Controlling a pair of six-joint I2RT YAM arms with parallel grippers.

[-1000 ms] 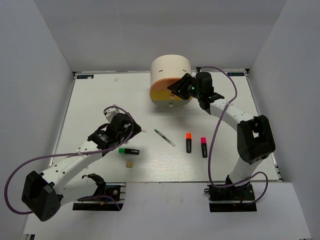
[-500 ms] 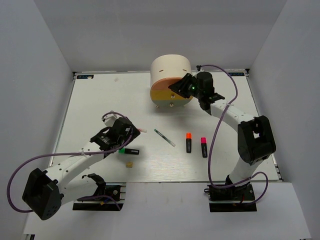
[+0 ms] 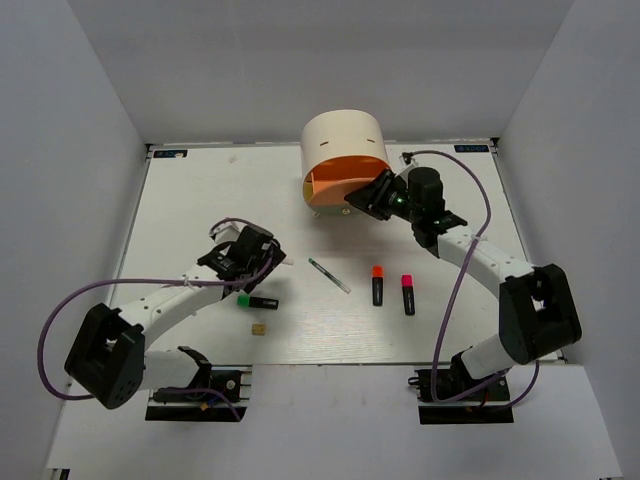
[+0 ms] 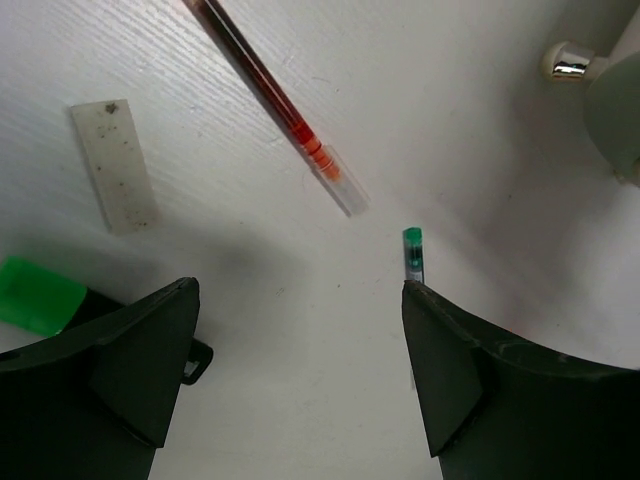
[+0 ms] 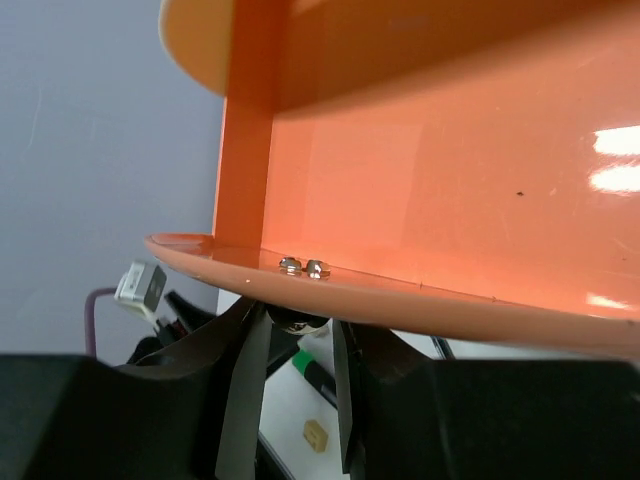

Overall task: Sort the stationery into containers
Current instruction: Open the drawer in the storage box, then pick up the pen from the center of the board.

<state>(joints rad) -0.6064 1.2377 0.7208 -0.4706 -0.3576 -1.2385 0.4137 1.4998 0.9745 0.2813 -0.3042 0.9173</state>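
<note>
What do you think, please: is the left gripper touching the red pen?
Apart. The left wrist view shows the red pen lying ahead of the left gripper, with bare table between it and both fingers.

Left hand [image 4: 298, 292] spread, right hand [image 5: 300, 322] pinched

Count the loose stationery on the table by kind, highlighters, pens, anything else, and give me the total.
Highlighters: 3, the green highlighter, orange highlighter, pink highlighter
Pens: 2, the red pen, dark-green pen
Erasers: 1, the white eraser
Small blocks: 1, the tan block
Total: 7
</note>
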